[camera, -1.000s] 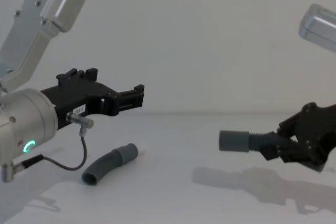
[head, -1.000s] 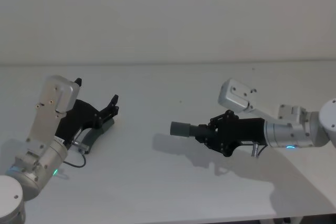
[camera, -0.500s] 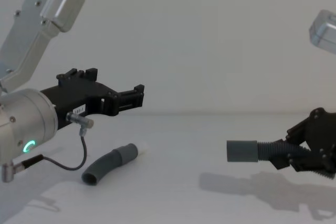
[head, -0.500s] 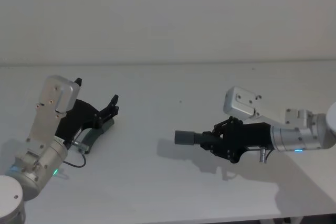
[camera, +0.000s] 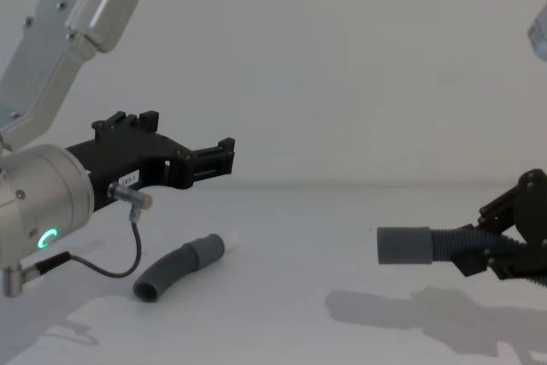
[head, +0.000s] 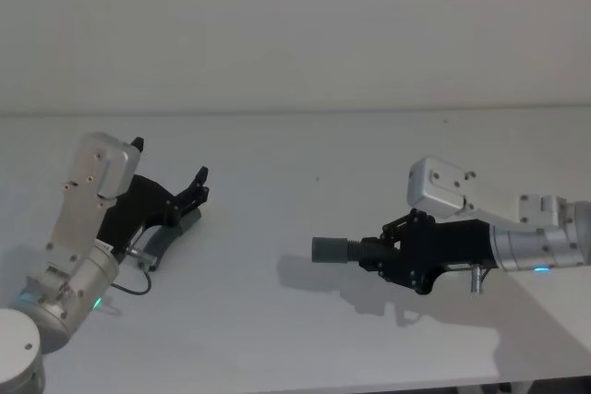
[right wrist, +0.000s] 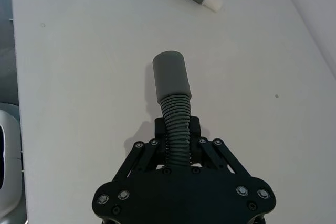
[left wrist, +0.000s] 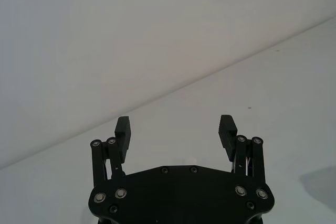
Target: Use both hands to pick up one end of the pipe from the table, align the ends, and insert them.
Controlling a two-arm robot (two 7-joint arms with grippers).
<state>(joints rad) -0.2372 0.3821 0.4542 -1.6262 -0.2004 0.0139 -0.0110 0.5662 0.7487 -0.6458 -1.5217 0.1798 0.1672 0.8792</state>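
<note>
table [head: 277, 154]: plain white surface under and between my two grippers.
left gripper [left wrist: 175, 125]: fingers spread wide, holding nothing, raised above the table.
loose hose piece [camera: 175, 267]: lies flat on the table just below my left fingers, apart from them; whitish tip [right wrist: 211, 2] at the end nearer my right side.
right gripper [right wrist: 178, 127]: fingers closed on the ribbed part of the second hose piece [right wrist: 176, 111], held clear of the table.
grey cuff [right wrist: 170, 74]: juts out ahead of my right fingertips, toward the left gripper, well apart from the loose hose piece.
</note>
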